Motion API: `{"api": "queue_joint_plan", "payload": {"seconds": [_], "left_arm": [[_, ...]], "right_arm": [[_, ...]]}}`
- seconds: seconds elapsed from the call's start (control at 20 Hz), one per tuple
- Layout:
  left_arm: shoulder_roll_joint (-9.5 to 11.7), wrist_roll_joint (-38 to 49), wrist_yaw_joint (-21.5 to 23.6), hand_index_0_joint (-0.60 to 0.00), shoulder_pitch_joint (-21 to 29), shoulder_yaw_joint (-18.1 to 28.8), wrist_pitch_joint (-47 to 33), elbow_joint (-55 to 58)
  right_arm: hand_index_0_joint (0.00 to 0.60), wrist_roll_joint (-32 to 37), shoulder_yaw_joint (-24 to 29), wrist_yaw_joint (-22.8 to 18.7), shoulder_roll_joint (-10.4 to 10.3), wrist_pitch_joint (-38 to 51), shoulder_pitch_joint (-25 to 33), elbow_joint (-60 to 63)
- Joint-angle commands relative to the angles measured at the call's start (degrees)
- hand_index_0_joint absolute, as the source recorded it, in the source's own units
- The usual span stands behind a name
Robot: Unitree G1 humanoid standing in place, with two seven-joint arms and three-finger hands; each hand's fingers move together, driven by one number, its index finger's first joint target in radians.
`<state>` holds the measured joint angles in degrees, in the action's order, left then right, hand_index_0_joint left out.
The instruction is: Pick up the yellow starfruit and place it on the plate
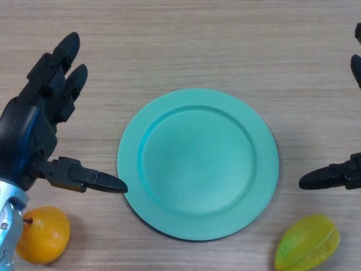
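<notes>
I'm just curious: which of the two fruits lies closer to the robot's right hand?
The ridged yellow-green starfruit, lying just below the right hand. The round orange fruit sits across the teal plate, under the left hand.

Yellow starfruit [307,243] lies near the teal plate [197,164], untouched.

You are looking straight down at a light wood-grain table [192,45] whose streaks run from side to side. It fills your view edge to edge, evenly lit, with soft shadows.
</notes>
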<state>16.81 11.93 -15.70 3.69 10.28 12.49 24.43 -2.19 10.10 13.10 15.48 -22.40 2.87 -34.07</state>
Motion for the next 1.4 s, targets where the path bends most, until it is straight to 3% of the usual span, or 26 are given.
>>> {"api": "queue_joint_plan", "payload": {"seconds": [0.05,0.5,0.9,0.95,1.15,1.4], "left_arm": [[1.89,-0.96,0.54,0.0,1.56,3.12,-8.61,2.75],[1.37,-2.34,0.65,0.0,1.57,1.61,-7.31,3.21],[1.19,-2.38,-0.21,0.0,0.96,1.91,-6.63,2.79],[1.23,-1.86,0.57,0.0,1.52,1.93,-6.98,2.0],[1.33,-2.99,1.97,0.0,2.52,0.91,-8.11,0.14],[1.37,-3.86,2.11,0.0,3.3,0.32,-6.87,-0.02]], "right_arm": [[0.0,0.78,2.25,-0.29,2.25,9.47,1.19,-2.32],[0.0,1.51,3.61,2.09,2.54,13.58,0.13,-0.44],[0.0,-2.8,4.84,7.98,0.12,26.33,-8.33,3.36],[0.0,-5.82,5.01,8.7,-0.1,32.19,-9.91,6.1],[0.0,-7.92,5.68,12.3,-1.03,36.51,-13.51,9.11],[0.0,-11.59,6.0,13.6,-0.77,44.78,-15.34,16.74]]}}
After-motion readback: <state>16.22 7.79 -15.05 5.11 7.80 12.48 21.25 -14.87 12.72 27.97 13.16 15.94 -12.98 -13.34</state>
